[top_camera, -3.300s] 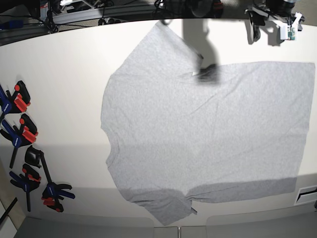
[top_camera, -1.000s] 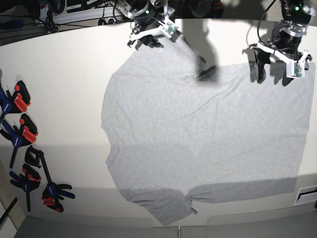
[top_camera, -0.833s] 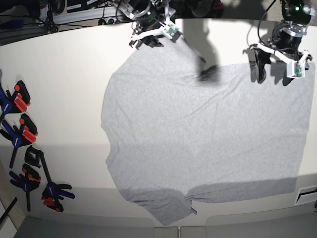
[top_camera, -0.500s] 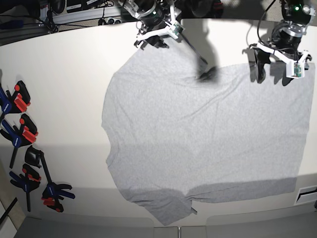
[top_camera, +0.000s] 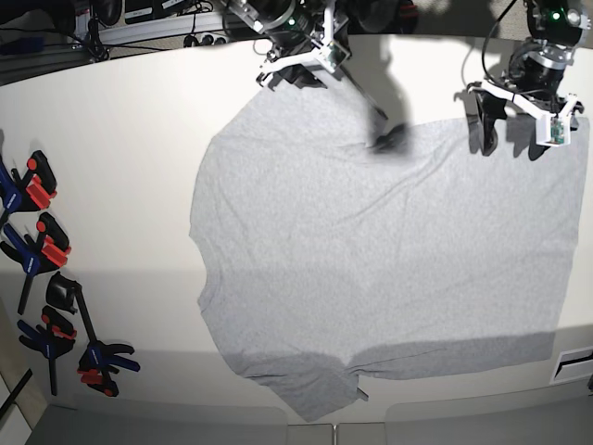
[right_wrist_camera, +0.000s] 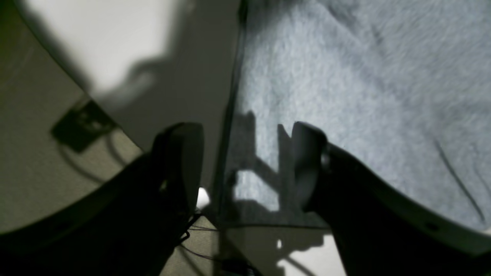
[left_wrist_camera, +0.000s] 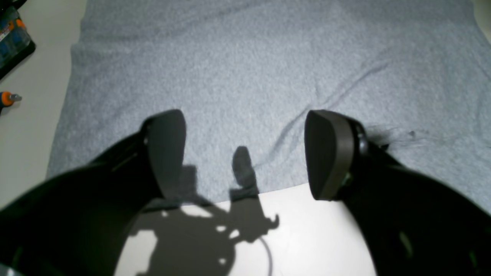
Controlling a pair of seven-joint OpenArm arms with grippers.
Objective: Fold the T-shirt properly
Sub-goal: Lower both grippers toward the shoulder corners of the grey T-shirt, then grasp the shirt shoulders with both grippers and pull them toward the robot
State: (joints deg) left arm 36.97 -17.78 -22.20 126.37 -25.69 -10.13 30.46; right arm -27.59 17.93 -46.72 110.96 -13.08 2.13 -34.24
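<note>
Left hand (left_wrist_camera: 245, 153) open above T-shirt (top_camera: 371, 250) hem, seemingly untouching

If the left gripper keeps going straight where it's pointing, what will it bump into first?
Most likely the T-shirt. The left gripper is open, pointing down over the shirt's edge, with grey cloth and a strip of bare table between its fingers. Nothing else shows in its way, though how high it sits is unclear.

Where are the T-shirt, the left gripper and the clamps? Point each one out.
T-shirt (top_camera: 371, 250), base view, middle of the flat body.
Left gripper (left_wrist_camera: 245, 153), left wrist view, midway between the open fingertips.
Clamps (top_camera: 46, 250), base view, red-handled one on the table's left edge.
</note>
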